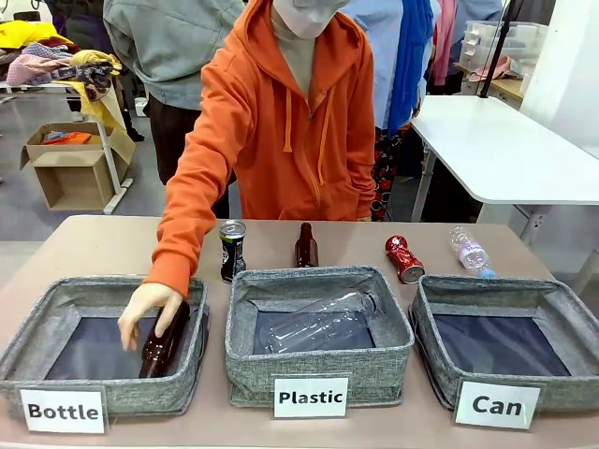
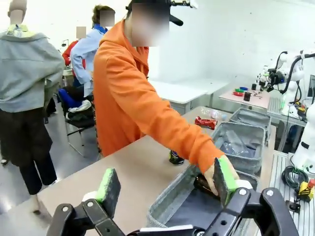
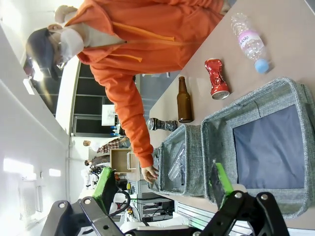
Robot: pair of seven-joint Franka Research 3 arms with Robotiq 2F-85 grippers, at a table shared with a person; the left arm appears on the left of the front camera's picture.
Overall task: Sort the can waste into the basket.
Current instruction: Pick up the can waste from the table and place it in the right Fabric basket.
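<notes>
A black can point(image 1: 232, 249) with a silver top stands on the table behind the left and middle baskets, also in the wrist views as the black can point(image 2: 175, 158) point(image 3: 165, 125). A dented red can point(image 1: 404, 259) point(image 3: 216, 78) point(image 2: 205, 123) lies on its side behind the grey "Can" basket point(image 1: 435, 369) point(image 3: 246, 105), whose dark floor is bare. My left gripper point(image 2: 167, 184) hangs open above the near left table edge. Off to the right of the Can basket, my right gripper point(image 3: 162, 187) is open too. Neither holds anything.
A person in an orange hoodie lowers a brown bottle point(image 1: 164, 341) by hand point(image 1: 145, 309) into the "Bottle" basket point(image 1: 112, 393). The "Plastic" basket point(image 1: 318, 369) holds a clear bottle. Another brown bottle point(image 1: 306, 246) and a clear plastic bottle point(image 1: 470, 251) lie behind the baskets.
</notes>
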